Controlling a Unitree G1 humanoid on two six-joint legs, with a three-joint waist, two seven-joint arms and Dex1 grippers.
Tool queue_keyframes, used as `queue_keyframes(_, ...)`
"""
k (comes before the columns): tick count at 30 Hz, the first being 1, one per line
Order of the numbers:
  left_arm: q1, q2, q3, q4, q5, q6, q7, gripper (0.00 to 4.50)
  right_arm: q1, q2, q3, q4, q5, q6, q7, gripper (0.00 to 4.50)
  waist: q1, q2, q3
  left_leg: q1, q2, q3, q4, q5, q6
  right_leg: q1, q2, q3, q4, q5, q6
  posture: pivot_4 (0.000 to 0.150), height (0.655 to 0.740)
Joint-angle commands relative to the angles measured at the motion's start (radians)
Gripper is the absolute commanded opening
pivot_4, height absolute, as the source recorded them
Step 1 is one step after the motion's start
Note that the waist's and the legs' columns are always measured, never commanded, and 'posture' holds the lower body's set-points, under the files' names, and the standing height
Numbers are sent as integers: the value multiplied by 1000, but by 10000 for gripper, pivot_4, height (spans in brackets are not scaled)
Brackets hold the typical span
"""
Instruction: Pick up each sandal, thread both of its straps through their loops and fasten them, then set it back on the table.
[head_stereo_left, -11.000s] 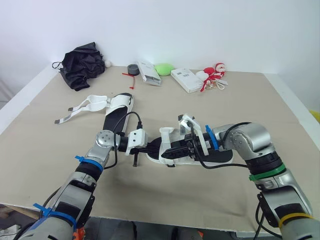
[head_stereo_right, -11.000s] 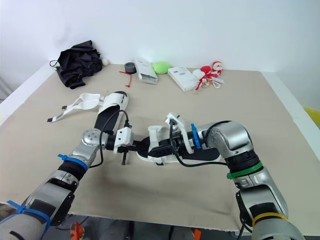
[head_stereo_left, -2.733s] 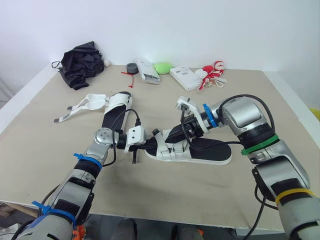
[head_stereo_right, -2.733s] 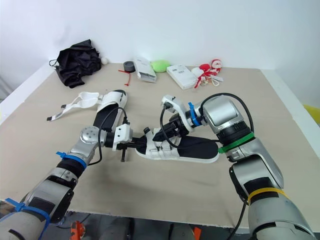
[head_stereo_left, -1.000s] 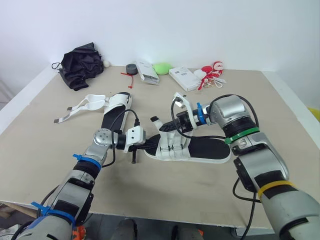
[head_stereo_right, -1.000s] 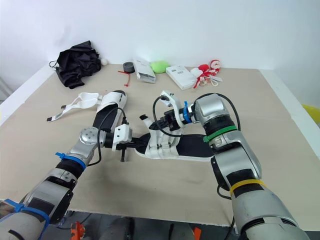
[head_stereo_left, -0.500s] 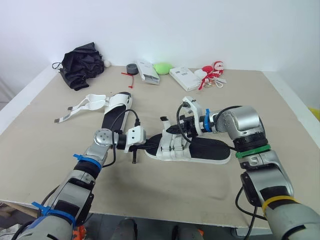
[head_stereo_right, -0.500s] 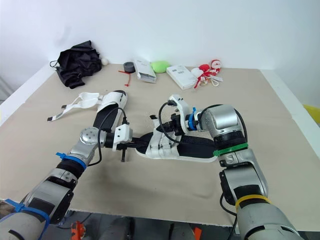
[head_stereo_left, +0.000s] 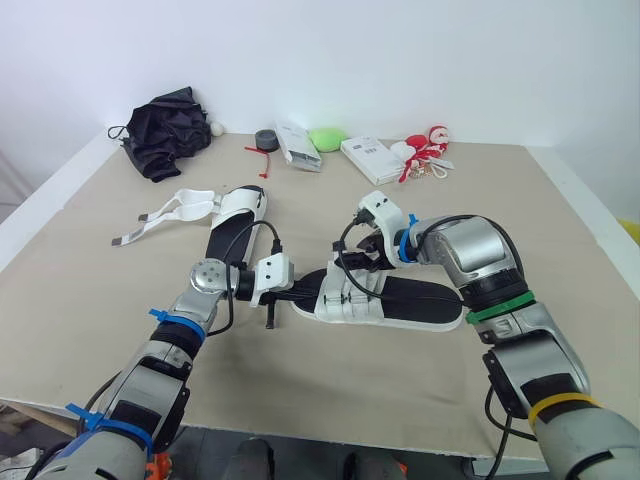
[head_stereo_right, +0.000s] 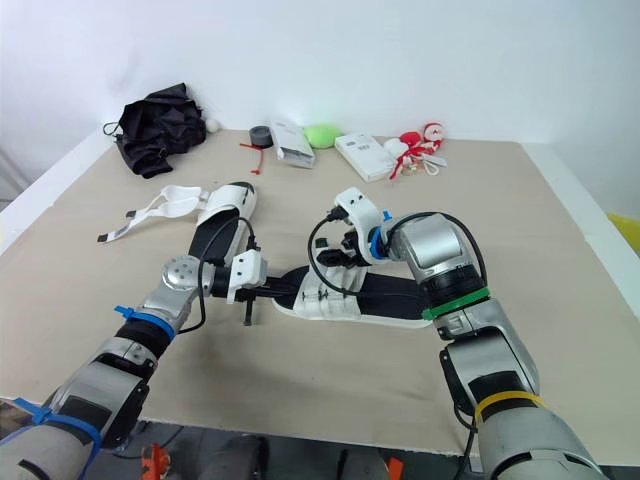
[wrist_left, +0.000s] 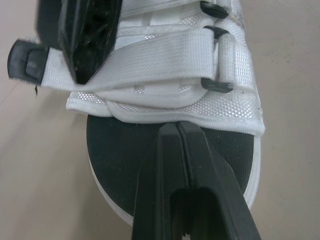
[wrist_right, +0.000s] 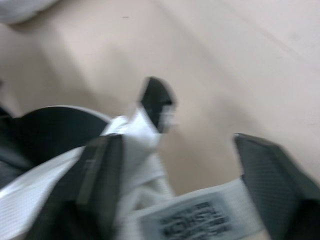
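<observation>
A white sandal with a black footbed (head_stereo_left: 420, 300) lies flat on the table, toe toward my left arm. Both its white straps (wrist_left: 165, 55) lie across the forefoot and pass through black loops. My left gripper (head_stereo_left: 303, 290) is shut, its tip resting on the black footbed at the toe (wrist_left: 125, 145). My right gripper (head_stereo_left: 352, 274) hovers open over the straps, and a black-tipped strap end (wrist_right: 157, 102) stands up between its fingers. A second sandal (head_stereo_left: 235, 215) lies farther left, its straps (head_stereo_left: 165, 212) loose and spread out.
Along the back edge sit a black cloth bundle (head_stereo_left: 165, 130), a grey tape roll (head_stereo_left: 266, 138), two white boxes (head_stereo_left: 298, 145), a green object (head_stereo_left: 326, 138) and a red-and-white toy (head_stereo_left: 425, 155). Bare tabletop (head_stereo_left: 330, 390) lies in front of the sandal.
My right gripper has turned and shifted slightly over the straps since half a second ago. The left gripper and the sandal have stayed put.
</observation>
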Motion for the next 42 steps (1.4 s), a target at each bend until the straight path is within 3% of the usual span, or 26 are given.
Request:
queue_keyframes(1, 107, 7, -121, 113, 137, 57, -60, 0, -10, -33, 8, 32, -74, -22, -52, 44804, 0, 0, 0, 0, 0, 0, 0, 0, 0, 0, 0, 0, 0, 0, 0, 1500, 7400)
queue_keyframes(16, 96, -4, -117, 124, 138, 58, -48, 0, -179, 3, -123, 248, -71, -282, -106, 44804, 0, 2, 1, -1, -1, 0, 0, 0, 1, 0, 0, 1, 0, -2, 0, 1500, 7400)
queue_keyframes(21, 94, -8, -113, 126, 135, 60, -42, 0, -165, -48, -208, 160, 6, -271, 3, 44804, 0, 3, 1, -1, -1, 0, 0, 0, 1, 0, 0, 1, 0, -2, 0, 1500, 7400)
queue_keyframes(27, 68, -35, -49, 50, 46, 112, -53, 0, 100, -284, -301, -279, 230, -154, 325, 44804, 7, 2, 3, -4, -6, -5, 0, 0, 1, 3, 0, 2, -2, -5, 3, 1500, 7400)
queue_keyframes(30, 47, -45, 0, -78, -37, 184, -73, 0, 302, -415, -402, -463, 341, -116, 443, 44804, 4, 1, 12, -6, -8, -6, 0, -1, 0, 4, -1, 5, -2, -6, 4, 1500, 7400)
queue_keyframes(34, 51, -26, 47, -254, -110, 302, -70, 0, 456, -474, -497, -557, 405, -82, 426, 44804, -1, 2, 34, -19, -11, -9, 3, -1, 0, -4, -1, 5, -1, -6, 6, 1500, 7400)
queue_keyframes(42, 131, 99, 122, -565, -187, 467, -61, 0, 685, -442, -511, -685, 446, -64, 343, 44804, -4, -5, 52, -21, -10, -10, 4, 0, 0, -6, 0, 4, 0, -6, 6, 1500, 7400)
